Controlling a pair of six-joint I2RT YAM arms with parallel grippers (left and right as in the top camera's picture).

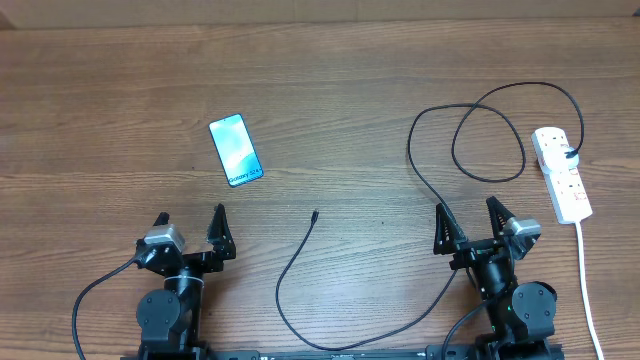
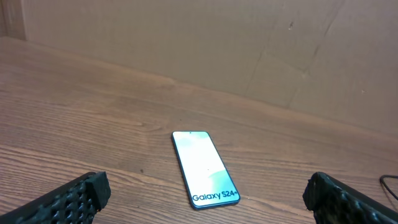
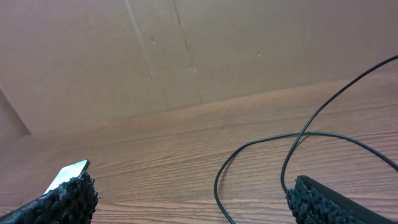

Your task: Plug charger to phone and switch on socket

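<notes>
nothing is being gripped: left pincer point(image 1: 190, 213) and right pincer point(image 1: 466, 205) spread; the charger point(image 1: 295, 257) right of the phone point(image 1: 236, 150) likely needs grasping.

The phone point(image 2: 205, 168) shows "Galaxy S24" in dark letters on its light screen, at its 5 o'clock end in the left wrist view; overhead, this print is too small to read.
</notes>
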